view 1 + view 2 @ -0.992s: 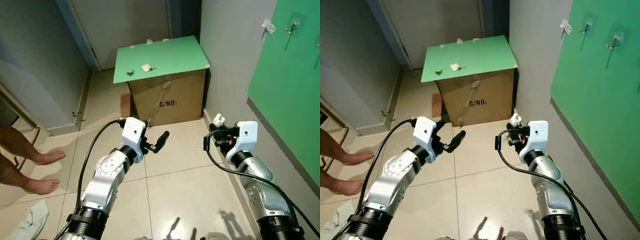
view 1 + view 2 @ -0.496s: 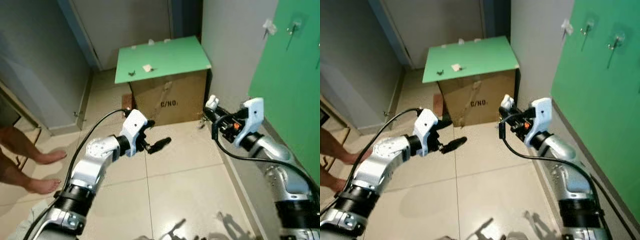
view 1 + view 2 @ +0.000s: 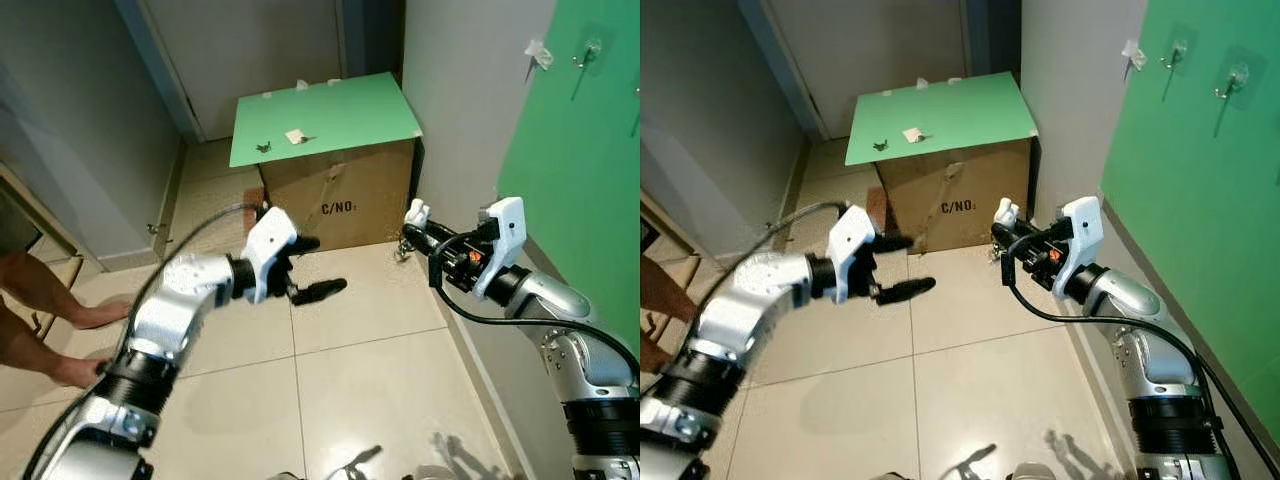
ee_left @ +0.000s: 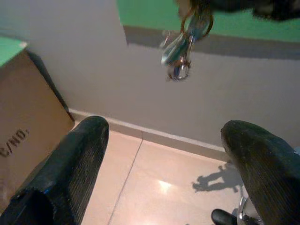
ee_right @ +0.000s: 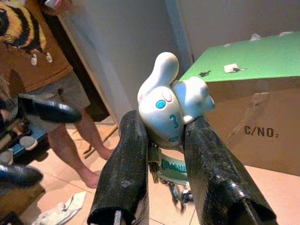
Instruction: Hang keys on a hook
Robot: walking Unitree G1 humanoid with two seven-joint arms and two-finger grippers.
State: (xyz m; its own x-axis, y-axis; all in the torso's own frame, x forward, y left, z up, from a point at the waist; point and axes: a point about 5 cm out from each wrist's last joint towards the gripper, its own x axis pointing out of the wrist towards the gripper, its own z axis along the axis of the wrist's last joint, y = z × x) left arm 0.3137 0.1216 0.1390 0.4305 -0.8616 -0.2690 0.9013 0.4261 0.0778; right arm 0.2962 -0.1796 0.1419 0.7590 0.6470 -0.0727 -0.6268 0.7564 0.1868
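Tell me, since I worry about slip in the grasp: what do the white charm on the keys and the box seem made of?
The white charm, held in the right gripper, looks like smooth, glossy moulded plastic or vinyl, with highlights on its rounded shapes. The box is matte brown cardboard, creased, with printed lettering.

Your head views look down at the floor, sharing the box (image 3: 338, 195). Left wrist view faces the wall, close; right wrist view faces the box.
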